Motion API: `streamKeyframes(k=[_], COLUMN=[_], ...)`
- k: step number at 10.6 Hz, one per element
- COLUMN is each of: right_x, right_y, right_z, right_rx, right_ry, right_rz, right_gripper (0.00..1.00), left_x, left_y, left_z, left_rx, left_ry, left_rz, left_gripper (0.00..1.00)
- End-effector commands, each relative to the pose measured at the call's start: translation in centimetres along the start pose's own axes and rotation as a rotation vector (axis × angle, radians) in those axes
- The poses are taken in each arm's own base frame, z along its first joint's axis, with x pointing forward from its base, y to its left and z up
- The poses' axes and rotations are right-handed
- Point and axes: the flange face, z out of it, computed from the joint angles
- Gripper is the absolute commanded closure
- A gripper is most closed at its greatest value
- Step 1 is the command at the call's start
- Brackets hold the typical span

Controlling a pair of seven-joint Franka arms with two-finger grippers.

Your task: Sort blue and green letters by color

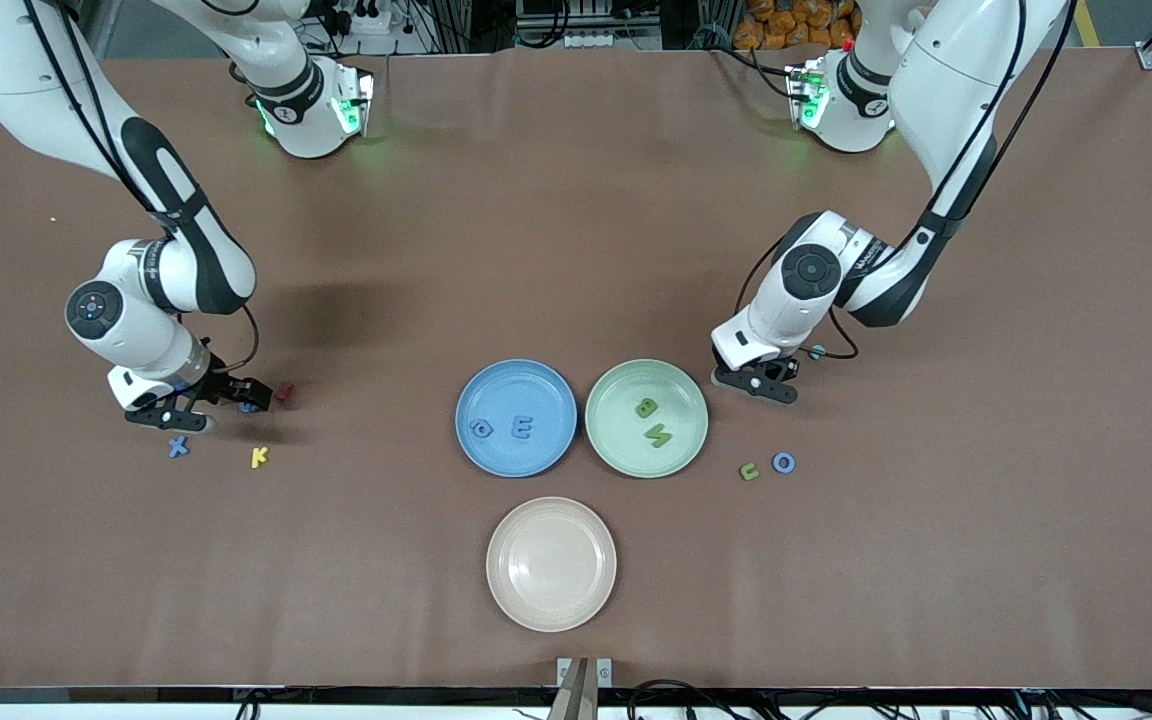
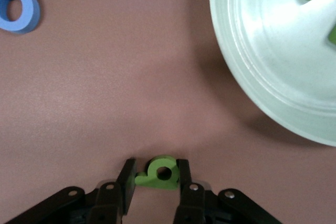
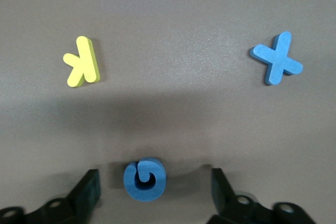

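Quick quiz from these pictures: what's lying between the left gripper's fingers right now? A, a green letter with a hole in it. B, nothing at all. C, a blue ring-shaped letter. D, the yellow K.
A: the left wrist view shows the left gripper with a finger against each side of a green letter with a hole on the table beside the green plate.

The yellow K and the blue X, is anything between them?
No. Between the yellow K and the blue X is only bare table, seen in the right wrist view.

A brown table (image 1: pixel 576 200) fronts cluttered cables (image 1: pixel 576 25) and shelving.
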Motion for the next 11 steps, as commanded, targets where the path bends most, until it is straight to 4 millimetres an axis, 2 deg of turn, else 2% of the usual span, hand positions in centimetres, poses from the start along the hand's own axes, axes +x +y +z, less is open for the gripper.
streamKeyframes(k=[1,2,5,6,7,8,9,10,11], right_x=[-0.4,-0.4,-0.4,-0.4,-0.2,0.5,1.2,2.0,2.6], right_y=[-0.2,-0.2,-0.1,0.0,0.1,-0.1,-0.6,-2.5,-5.4], right_z=[0.5,0.6,0.7,0.7,0.3,-1.3,-3.4,-5.0,-5.9], right_rx=[-0.003,-0.002,-0.002,-0.002,-0.004,-0.007,-0.007,-0.008,0.002], right_ry=[0.004,0.009,0.007,0.007,0.007,0.020,-0.008,-0.049,-0.043], right_rz=[-0.027,-0.047,-0.047,-0.047,-0.047,-0.048,-0.028,-0.015,0.037], right_gripper=[0.44,0.55,0.74,0.80,0.84,0.88,0.88,0.90,0.90], left_x=[0.7,1.2,3.9,5.0,5.9,6.6,7.3,7.6,7.8], left_y=[0.9,0.9,1.1,2.4,3.4,5.1,6.1,6.6,6.1], left_z=[-0.7,-1.5,-5.9,-7.0,-7.8,-7.8,-7.7,-7.7,-7.9], left_rx=[-0.013,-0.011,-0.064,-0.110,-0.159,-0.201,-0.218,-0.226,-0.221], left_ry=[0.021,0.035,0.108,0.124,0.129,0.123,0.123,0.123,0.130], left_rz=[-0.084,-0.100,-0.193,-0.223,-0.272,-0.316,-0.352,-0.385,-0.382], left_gripper=[0.96,0.96,0.93,0.92,0.84,0.82,0.62,0.01,0.00])
